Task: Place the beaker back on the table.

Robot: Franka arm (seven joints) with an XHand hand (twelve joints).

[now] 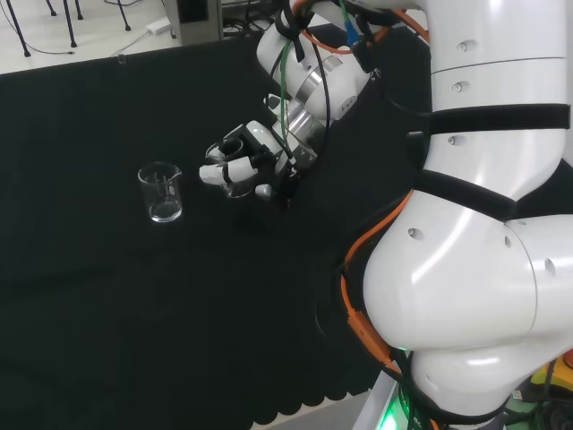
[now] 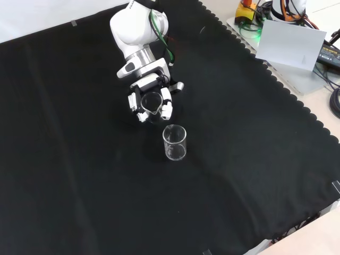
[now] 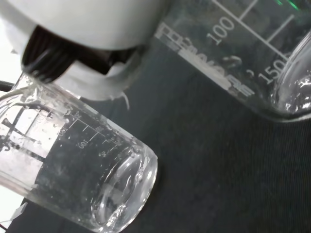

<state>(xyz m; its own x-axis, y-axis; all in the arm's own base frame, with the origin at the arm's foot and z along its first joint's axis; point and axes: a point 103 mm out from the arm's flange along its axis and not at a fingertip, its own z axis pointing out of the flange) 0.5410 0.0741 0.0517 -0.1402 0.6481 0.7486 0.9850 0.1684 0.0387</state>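
Now I hold the small clear glass beaker (image 2: 151, 102) in the curled hand (image 2: 150, 98), low over the black-clothed desk (image 2: 79, 175); rigid, slippery, breakable, gripped around its wall.

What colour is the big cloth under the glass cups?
Black. The cloth is plain black with a wavy scalloped edge, seen best in the front view.

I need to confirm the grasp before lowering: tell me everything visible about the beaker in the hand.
The held beaker is small, clear glass, with a pour spout and printed graduation marks. No liquid is visible in it. It sits roughly upright in the hand, whose white-tipped fingers curl round its sides. Whether its base touches the black cloth is unclear. A second beaker stands apart, close by.
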